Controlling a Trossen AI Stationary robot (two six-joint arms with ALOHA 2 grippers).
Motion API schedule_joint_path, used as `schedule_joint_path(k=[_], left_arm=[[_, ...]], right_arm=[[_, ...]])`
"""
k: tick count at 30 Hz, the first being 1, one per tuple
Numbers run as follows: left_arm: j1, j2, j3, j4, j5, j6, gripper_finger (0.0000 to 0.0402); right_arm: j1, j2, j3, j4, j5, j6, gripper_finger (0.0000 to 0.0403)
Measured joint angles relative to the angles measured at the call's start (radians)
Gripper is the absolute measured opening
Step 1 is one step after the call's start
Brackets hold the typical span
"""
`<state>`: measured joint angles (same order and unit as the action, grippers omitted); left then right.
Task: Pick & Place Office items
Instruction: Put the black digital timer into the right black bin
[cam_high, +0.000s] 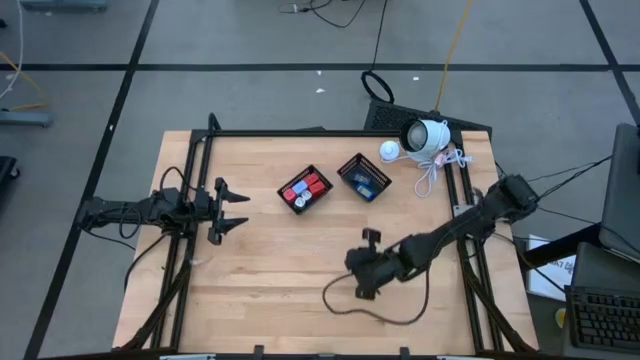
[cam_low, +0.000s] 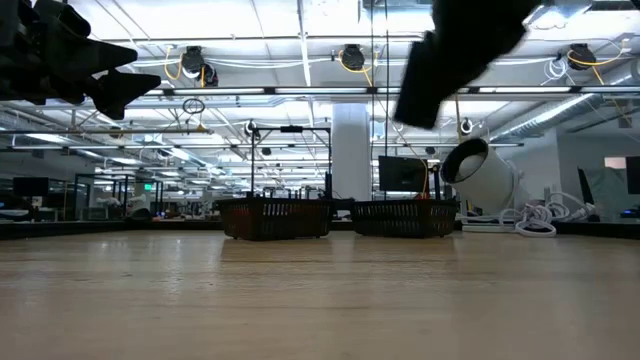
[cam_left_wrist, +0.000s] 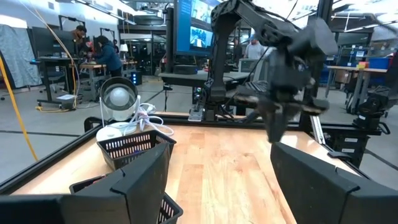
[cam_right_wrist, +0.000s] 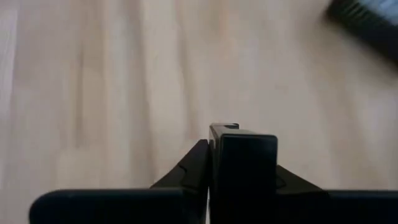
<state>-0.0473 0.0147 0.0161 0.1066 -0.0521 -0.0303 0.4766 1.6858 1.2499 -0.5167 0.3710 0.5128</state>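
Left gripper (cam_high: 238, 211) hovers jaws spread, empty, at the pale wooden desk's (cam_high: 300, 270) left edge; right gripper (cam_high: 371, 236), jaws closed, holds a small dark box-like object.

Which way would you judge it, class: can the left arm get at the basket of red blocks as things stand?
Probably yes. The left gripper is open, and bare table lies between it and the basket; the right gripper, shut, hangs clear.

Overhead and table-level cameras share the two baskets (cam_high: 334, 184); the left wrist camera looks forward, the right one down at the table.
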Motion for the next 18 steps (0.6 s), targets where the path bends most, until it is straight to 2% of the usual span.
schedule_joint_path(k=[3, 8, 18], left_arm=[[0.0, 0.0, 0.0, 0.001, 0.0, 0.0, 0.028], [0.0, 0.0, 0.0, 0.0, 0.0, 0.0, 0.0271], [0.0, 0.0, 0.0, 0.001, 0.0, 0.0, 0.0255]], right_arm=[[-0.052, -0.052, 0.0, 0.005, 0.051, -0.041, 0.0039], [-0.149, -0.112, 0.0, 0.036, 0.06, -0.133, 0.0039], [-0.411, -0.122, 0.0, 0.032, 0.104, -0.312, 0.0039]])
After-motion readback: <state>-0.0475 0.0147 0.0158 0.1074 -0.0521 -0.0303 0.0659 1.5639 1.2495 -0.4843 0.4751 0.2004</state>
